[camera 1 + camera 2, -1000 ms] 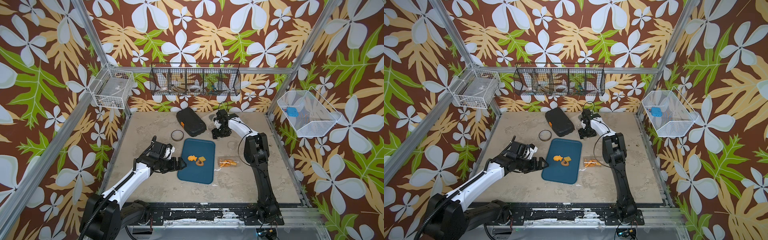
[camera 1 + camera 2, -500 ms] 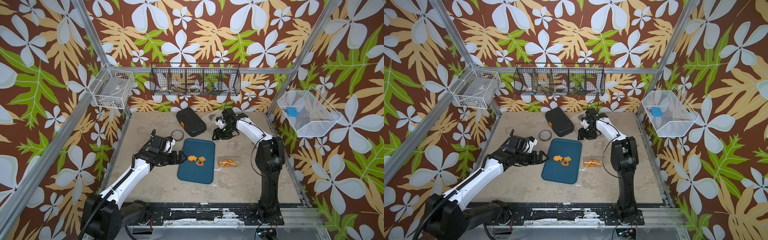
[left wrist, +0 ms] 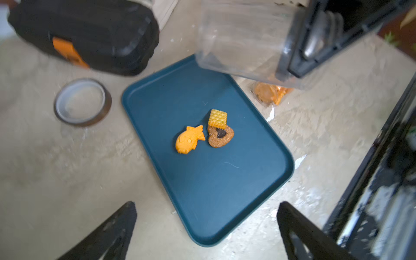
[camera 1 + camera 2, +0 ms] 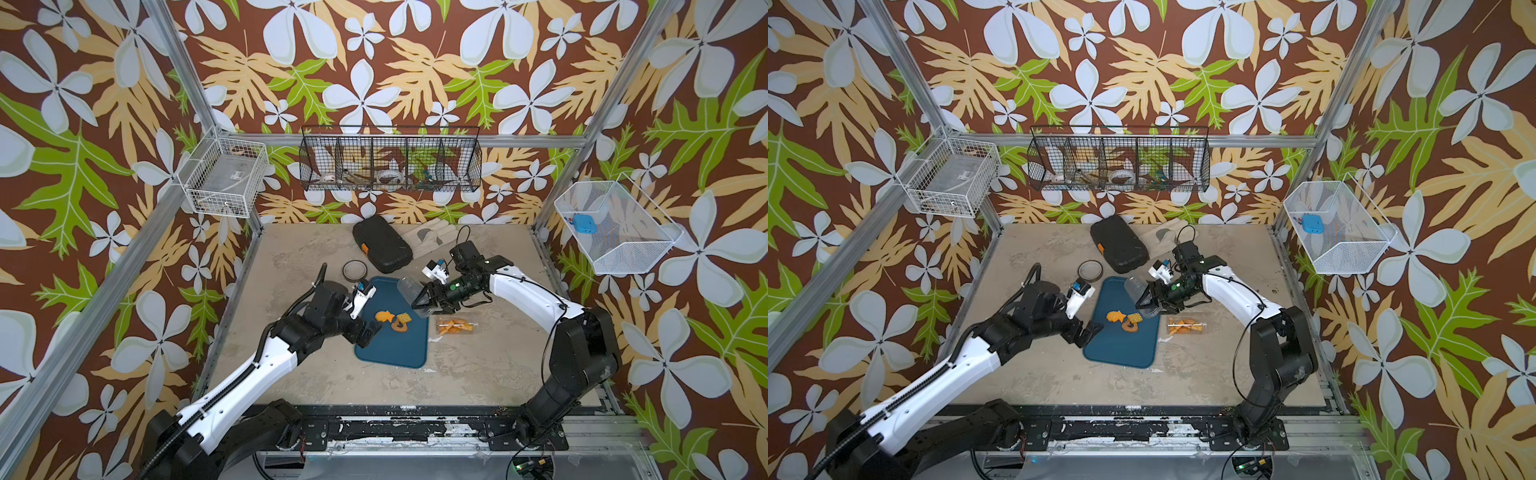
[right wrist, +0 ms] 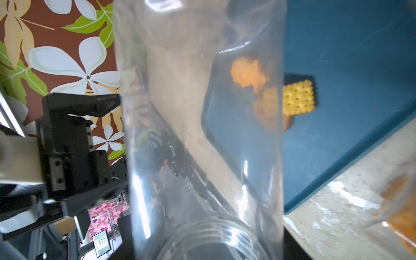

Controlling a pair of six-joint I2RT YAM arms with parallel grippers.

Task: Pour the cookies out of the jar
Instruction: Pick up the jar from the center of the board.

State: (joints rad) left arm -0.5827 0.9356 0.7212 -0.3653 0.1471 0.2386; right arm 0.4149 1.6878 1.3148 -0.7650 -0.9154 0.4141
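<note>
Three cookies (image 4: pixel 392 319), an orange fish (image 3: pixel 190 139), a yellow square cracker (image 3: pixel 217 117) and a brown heart (image 3: pixel 220 136), lie together in the middle of the blue tray (image 4: pixel 390 353). My right gripper (image 4: pixel 424 301) is shut on the clear jar (image 4: pixel 409 291), which lies tilted above the tray's far right corner. Its threaded mouth is at the gripper's end, and I see no cookies inside it. In the right wrist view the jar (image 5: pixel 202 135) fills the middle, with the cookies showing through it. My left gripper (image 4: pixel 368 332) hangs open at the tray's left edge, holding nothing.
A small clear bag with orange pieces (image 4: pixel 455 326) lies on the table right of the tray. A roll of tape (image 4: pixel 354 270) and a black case (image 4: pixel 382 243) sit behind the tray. Wire baskets hang on the back and side walls.
My right gripper has come forward from the back of the table to above the tray's far right corner, the jar in its jaws. My left gripper has risen and turned at the tray's left edge.
</note>
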